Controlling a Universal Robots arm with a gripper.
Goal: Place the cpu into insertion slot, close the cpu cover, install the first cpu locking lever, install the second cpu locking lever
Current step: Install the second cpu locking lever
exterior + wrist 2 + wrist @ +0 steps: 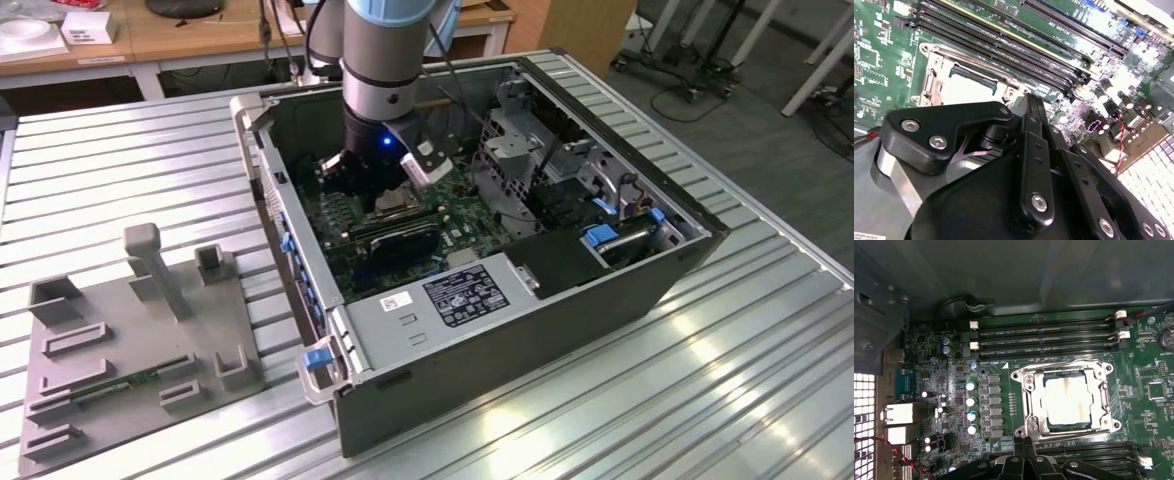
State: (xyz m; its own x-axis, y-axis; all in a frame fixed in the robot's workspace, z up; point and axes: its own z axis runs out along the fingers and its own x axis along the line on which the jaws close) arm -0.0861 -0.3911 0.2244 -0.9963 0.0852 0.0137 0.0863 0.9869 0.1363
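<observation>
One arm reaches down into the open computer case (pixel 534 300), and your gripper (pixel 1025 444) hangs just above the motherboard (pixel 954 405) with its fingers pressed together, holding nothing. You can see the cpu (pixel 1069 401) seated in the insertion slot (pixel 1030 405) — the cpu cover (pixel 1102 405) lies closed over it (beside the memory slots (pixel 1046 337)).

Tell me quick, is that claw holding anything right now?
Gripper: fingers pressed together, shut, nothing held; it hangs just beside the cpu cover, with the cpu already seated in the socket.
</observation>
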